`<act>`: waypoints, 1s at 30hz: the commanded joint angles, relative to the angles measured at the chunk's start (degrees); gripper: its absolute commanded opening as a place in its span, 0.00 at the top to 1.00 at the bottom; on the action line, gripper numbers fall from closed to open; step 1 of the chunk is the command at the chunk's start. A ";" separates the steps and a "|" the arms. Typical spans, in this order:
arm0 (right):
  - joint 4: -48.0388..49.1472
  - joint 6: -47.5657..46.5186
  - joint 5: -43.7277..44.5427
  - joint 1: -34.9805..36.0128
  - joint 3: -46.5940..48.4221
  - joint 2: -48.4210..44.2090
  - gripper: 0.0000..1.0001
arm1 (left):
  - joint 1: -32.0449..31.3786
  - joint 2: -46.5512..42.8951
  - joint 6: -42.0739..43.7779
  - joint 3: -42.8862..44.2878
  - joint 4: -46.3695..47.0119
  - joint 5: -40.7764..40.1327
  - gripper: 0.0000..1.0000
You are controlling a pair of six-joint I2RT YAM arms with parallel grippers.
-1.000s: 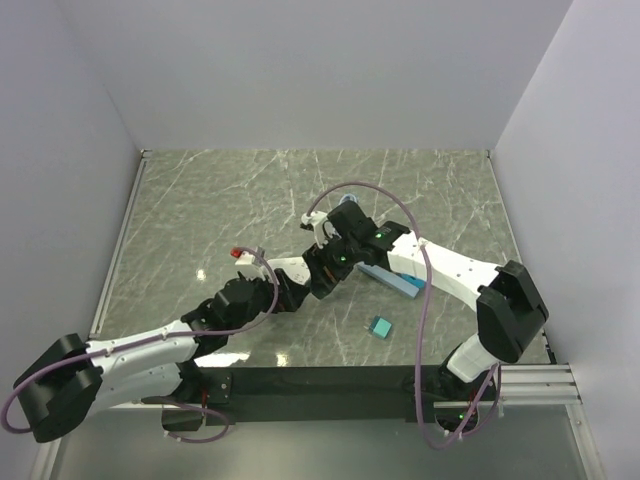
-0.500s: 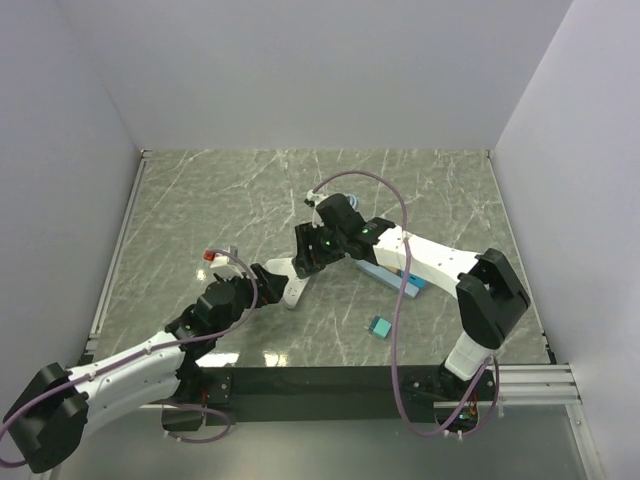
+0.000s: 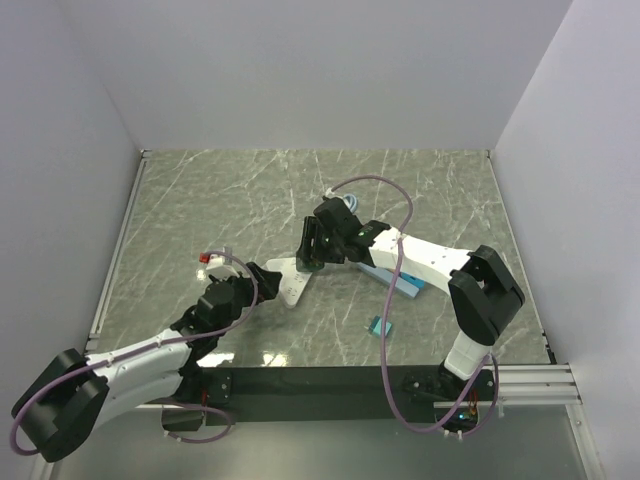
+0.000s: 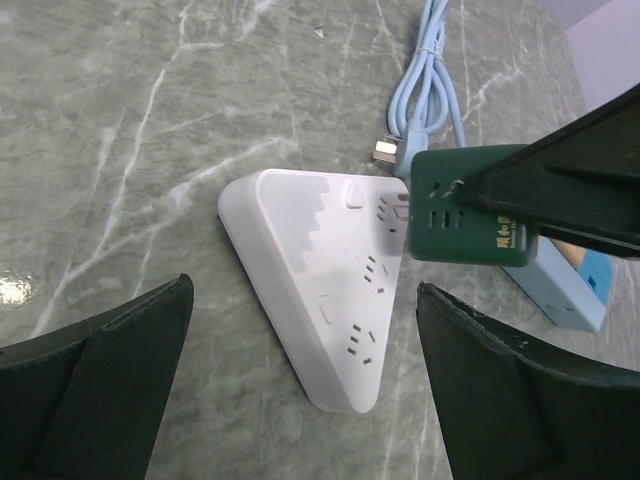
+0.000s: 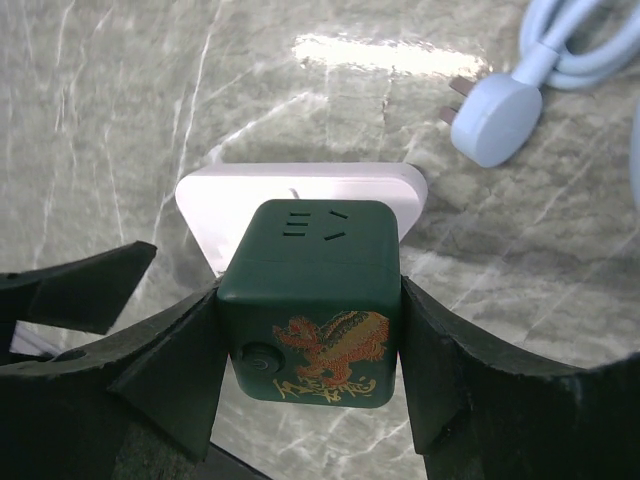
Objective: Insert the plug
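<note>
Tabletop [image 3: 200, 200] of grey-green marble bears a white triangular power strip [image 4: 310, 290] near its middle. The left gripper [image 4: 303, 300] hangs over the strip's near side, jaws spread wide and holding nothing. A long blue box [image 3: 395, 280] lies just beyond the strip. The right gripper [image 5: 310, 330] is clenched on the green cube plug [image 5: 310, 300], pinching it from both sides over the strip's far corner; whether its prongs sit in a socket cannot be told. A pale blue cable [image 4: 425, 80] lies nearby. A small teal block [image 3: 378, 326] sits apart.
</note>
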 commanded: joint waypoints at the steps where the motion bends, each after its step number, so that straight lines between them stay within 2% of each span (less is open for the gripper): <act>1: -0.43 5.99 3.30 0.34 0.46 -1.01 1.00 | 0.81 1.79 0.43 -0.42 7.01 1.45 0.01; 13: -0.08 13.12 7.52 0.34 -2.79 -2.77 1.00 | 0.90 2.32 -0.10 -2.00 10.18 3.03 0.00; 23: -0.95 14.27 8.93 0.34 -0.16 -1.28 1.00 | 0.99 1.62 0.08 -2.35 9.57 2.16 0.01; 30: -0.25 14.62 8.67 0.60 1.07 -1.10 1.00 | 0.90 5.13 0.08 -2.09 12.29 3.90 0.00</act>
